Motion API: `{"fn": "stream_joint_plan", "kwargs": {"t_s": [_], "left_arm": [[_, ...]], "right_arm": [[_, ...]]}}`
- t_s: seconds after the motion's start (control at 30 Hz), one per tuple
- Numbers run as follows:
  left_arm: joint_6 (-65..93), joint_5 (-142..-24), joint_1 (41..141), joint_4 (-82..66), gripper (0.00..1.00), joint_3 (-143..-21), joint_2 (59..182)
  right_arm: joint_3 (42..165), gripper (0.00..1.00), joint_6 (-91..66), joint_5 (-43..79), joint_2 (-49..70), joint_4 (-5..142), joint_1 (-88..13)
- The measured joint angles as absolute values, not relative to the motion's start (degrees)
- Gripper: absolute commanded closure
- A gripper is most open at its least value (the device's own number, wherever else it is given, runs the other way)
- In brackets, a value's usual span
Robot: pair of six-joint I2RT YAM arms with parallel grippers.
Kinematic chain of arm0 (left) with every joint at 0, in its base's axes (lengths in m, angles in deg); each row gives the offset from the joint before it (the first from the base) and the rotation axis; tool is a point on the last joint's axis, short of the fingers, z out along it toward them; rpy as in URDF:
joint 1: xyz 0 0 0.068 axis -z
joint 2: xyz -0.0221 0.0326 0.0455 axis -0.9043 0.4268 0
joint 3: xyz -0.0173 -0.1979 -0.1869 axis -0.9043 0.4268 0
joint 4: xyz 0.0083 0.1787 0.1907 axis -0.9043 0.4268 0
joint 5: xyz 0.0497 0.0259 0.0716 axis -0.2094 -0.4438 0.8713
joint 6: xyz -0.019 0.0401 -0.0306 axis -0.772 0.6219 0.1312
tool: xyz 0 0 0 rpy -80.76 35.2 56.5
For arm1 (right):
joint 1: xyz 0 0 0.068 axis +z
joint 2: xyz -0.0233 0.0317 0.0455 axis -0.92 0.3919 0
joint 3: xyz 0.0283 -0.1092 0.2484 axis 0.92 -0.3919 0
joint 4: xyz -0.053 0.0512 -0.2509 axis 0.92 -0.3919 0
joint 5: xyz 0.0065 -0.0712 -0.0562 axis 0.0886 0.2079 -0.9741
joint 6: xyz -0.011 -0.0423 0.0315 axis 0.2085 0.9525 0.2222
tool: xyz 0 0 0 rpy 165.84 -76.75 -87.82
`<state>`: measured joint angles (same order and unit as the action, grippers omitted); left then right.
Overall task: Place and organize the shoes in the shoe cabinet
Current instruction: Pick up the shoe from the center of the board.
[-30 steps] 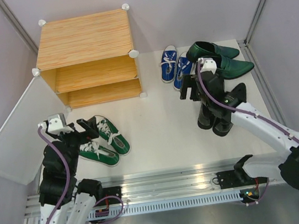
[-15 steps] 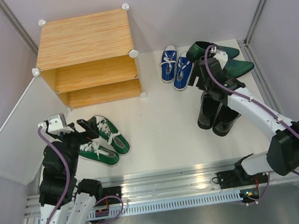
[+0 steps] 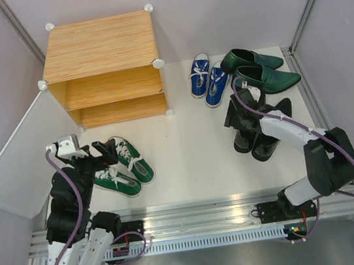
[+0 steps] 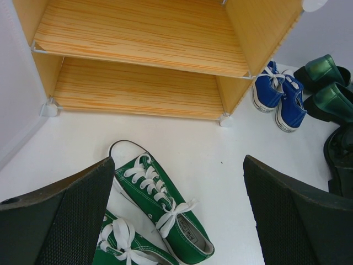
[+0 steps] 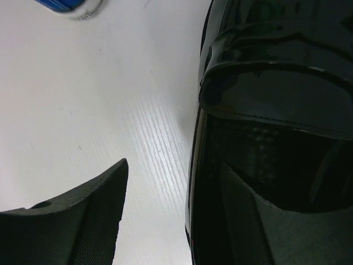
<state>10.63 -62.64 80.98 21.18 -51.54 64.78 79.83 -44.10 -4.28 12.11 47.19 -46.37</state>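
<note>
Left gripper (image 4: 177, 160) has its jaws at full width and holds nothing. It hangs well above the green sneakers (image 4: 160, 204): one shoe lies directly below between the fingers with its toe pointing away, and its mate is under the left finger, closer in. Right gripper (image 5: 174, 165) is down at the black ankle boots (image 3: 260, 137) with jaws at medium width and not clamped. They straddle one boot's shaft wall. The outer finger (image 5: 77, 221) stands off the boot with bare table (image 5: 110, 99) showing in between. The other finger looks to be inside the opening, but it's too dark to be sure. The second boot stands touching the first, on the gripper's right. Past the right gripper, the blue sneakers (image 3: 208, 79) are ahead-left, side by side. The dark-green loafers (image 3: 261, 71) are ahead-right, just beyond the boots. The shoe cabinet (image 4: 138, 44) is straight ahead of the left gripper, past the green pair, with its open front facing the gripper. Its door panel (image 3: 10, 162) is swung out to that gripper's left.
</note>
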Motion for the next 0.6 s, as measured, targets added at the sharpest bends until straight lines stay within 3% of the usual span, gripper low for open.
{"fn": "stream_joint_plan", "kwargs": {"t_s": [0.13, 0.17, 0.27, 0.6], "left_arm": [[10.6, -62.8, 81.0, 21.2, 0.0, -51.5, 64.8], [10.6, -62.8, 81.0, 21.2, 0.0, -51.5, 64.8], [10.6, -62.9, 81.0, 21.2, 0.0, -51.5, 64.8], [10.6, -63.1, 81.0, 21.2, 0.0, -51.5, 64.4]], "right_arm": [[79.2, 0.57, -43.7, -1.4, 17.2, 48.2, -46.4], [79.1, 0.74, -43.4, -1.4, 17.6, 48.2, -46.4], [79.1, 0.95, -42.9, -1.4, 16.5, 48.2, -46.8], [79.0, 0.99, -42.1, -0.5, 1.7, 45.4, -46.1]]}}
